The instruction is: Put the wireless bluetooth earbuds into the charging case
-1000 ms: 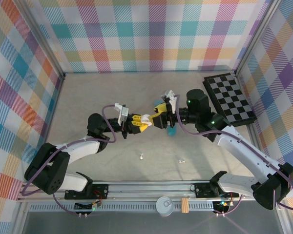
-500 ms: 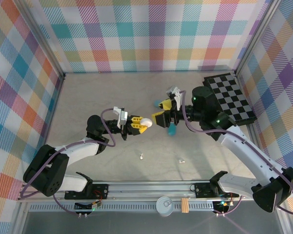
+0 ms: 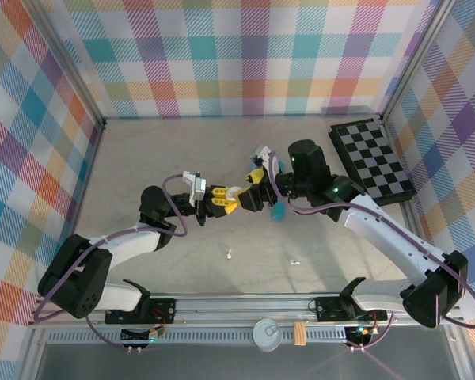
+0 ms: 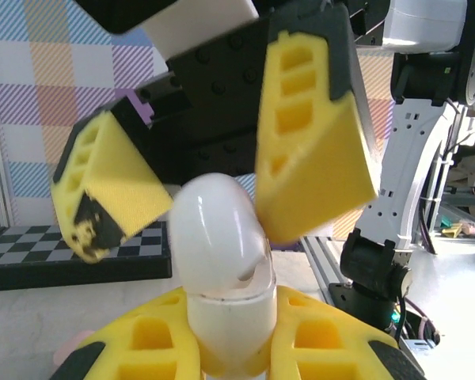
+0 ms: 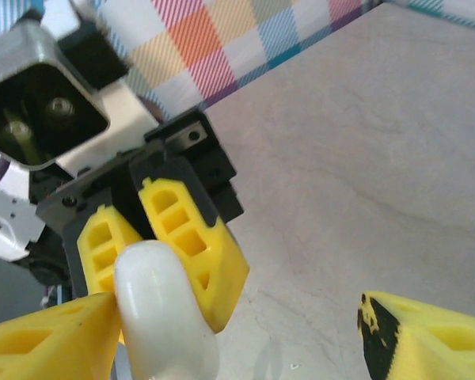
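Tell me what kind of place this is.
Probably a lab robot test cell: plaid-print walls on an aluminium frame, the left arm and right arm bolted to a rail, a checkerboard panel.

A robotics lab cell: plaid backdrop walls (image 3: 237, 55), aluminium rail (image 3: 237, 303), checkerboard (image 3: 372, 158) on the table (image 3: 158, 150).

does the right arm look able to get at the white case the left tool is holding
Likely yes: the right tool is open and straddles the white case held in the left tool, with nothing in between.
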`<state>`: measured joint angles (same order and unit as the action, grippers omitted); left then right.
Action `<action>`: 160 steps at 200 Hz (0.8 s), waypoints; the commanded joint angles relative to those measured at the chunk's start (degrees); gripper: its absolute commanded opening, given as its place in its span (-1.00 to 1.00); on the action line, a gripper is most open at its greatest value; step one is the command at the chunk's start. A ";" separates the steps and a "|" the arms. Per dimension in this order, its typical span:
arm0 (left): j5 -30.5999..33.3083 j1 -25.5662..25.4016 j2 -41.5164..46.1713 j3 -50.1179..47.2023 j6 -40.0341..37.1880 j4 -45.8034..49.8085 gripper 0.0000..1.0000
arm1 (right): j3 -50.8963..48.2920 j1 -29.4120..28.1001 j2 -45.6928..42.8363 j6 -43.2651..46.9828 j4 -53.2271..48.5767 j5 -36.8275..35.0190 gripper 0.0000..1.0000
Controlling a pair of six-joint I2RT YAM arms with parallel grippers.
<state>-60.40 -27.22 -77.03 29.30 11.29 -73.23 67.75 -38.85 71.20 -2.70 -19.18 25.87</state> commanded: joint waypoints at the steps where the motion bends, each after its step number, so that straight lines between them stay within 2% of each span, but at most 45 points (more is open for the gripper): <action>1: -2.50 -0.29 0.03 1.28 -0.08 -2.86 -0.91 | 0.91 2.42 -1.77 -5.12 1.21 -3.49 0.54; 17: -3.67 -0.29 -0.09 1.72 -0.43 -2.75 -0.91 | 1.15 4.00 -2.18 -7.47 0.99 -2.87 0.54; 33: -1.72 -0.24 0.41 1.27 -1.05 -2.73 -0.91 | 1.30 4.13 -2.87 -7.50 0.28 -2.53 0.54; 52: 1.22 -0.20 1.96 -0.71 -6.55 -2.13 -0.88 | -0.07 4.70 -4.99 -8.54 0.18 -4.16 0.55; 65: 2.50 -0.15 3.65 -1.36 -9.97 1.83 -0.89 | -1.01 5.88 -6.34 -10.31 -1.59 -6.73 0.55; 86: 2.69 -0.35 6.83 -0.95 -15.46 11.40 -0.89 | -0.63 8.18 -7.47 -12.31 -11.52 -14.34 0.54; 112: 3.61 -0.53 9.57 -1.13 -19.05 16.10 -0.89 | -0.31 8.84 -5.68 -11.62 -27.16 -22.39 0.54; 133: 3.38 -0.55 9.94 -0.98 -19.29 16.57 -0.91 | -2.33 8.74 -3.14 -13.18 -36.57 -23.06 0.55; 160: 3.25 -0.64 9.94 -1.30 -17.95 13.86 -0.92 | -7.81 8.53 0.36 -18.97 -39.79 -20.58 0.53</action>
<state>-56.86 -27.35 -67.85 28.58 -5.06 -57.45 64.20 -29.98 68.93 -15.94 -48.58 5.43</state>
